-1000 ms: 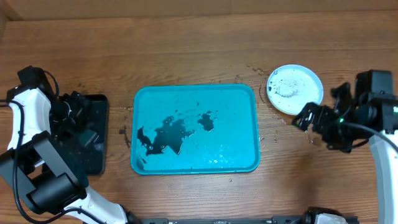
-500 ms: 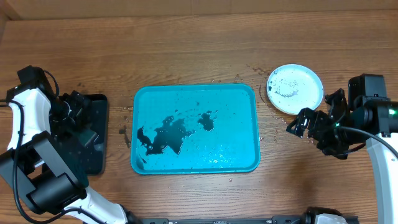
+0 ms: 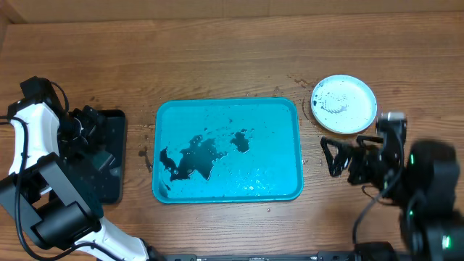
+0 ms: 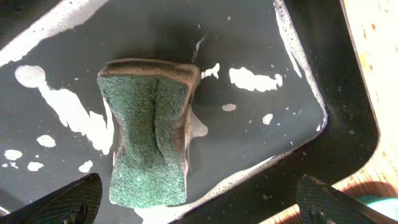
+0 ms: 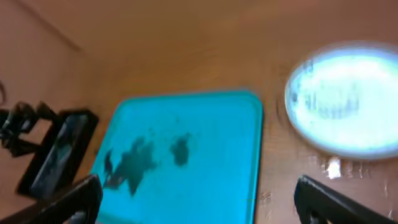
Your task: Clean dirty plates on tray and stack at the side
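Spanning the middle of the wooden table (image 3: pixel 217 51), the turquoise tray (image 3: pixel 275 145) lies with its long axis running left to right. It carries no plate, only a black puddle (image 3: pixel 196 156) spread over its left half. Far to the left sits the smaller black tray (image 3: pixel 112 181), wet and glinting in the left wrist view.

Off the turquoise tray, near its far right corner, rests the white plate (image 3: pixel 344 104) on bare wood. From above, only this top plate shows, and whether others lie beneath it cannot be told. Its face carries faint grey speckling near the middle rather than heavy smears, and it is blurred in the right wrist view.

The green sponge (image 4: pixel 149 130) lies flat in the black tray, its long axis running away from the camera.

The right gripper (image 3: pixel 330 156) hangs empty, jaws spread, between the plate and the turquoise tray's right end. It points toward the tray, with the plate off to its far side, so the right arm is clearly the nearer one to it. The left gripper (image 4: pixel 199 205) hovers over the sponge with fingers wide apart, gripping nothing. With the tray bare of plates, the job looks near its end.
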### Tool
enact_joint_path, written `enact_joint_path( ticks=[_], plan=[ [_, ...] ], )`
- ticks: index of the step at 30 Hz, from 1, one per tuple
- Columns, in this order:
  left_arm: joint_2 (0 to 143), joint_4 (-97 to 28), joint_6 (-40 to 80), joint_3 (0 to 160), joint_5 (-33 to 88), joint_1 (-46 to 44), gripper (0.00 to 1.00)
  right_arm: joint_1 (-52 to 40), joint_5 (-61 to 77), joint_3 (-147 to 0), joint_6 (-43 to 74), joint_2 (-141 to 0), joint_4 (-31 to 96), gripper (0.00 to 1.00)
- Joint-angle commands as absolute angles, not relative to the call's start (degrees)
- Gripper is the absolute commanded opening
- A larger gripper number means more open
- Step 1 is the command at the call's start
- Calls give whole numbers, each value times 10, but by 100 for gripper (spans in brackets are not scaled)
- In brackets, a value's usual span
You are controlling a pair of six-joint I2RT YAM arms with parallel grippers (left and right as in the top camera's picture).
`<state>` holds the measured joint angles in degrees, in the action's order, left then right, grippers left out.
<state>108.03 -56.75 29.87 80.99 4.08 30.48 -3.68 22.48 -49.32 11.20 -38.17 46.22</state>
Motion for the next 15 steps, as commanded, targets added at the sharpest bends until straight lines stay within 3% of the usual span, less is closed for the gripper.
enact_joint_path(
  ticks=[1,8,15],
  plan=[
    [1080,-567,298,810,41,303,100,-44,226,-412,84,-283,428,100],
    [1080,-567,298,810,41,303,100,-44,211,-257,25,-45,344,100],
    [1080,-567,298,810,41,303,100,-31,202,-151,25,-2,188,100]
  ],
)
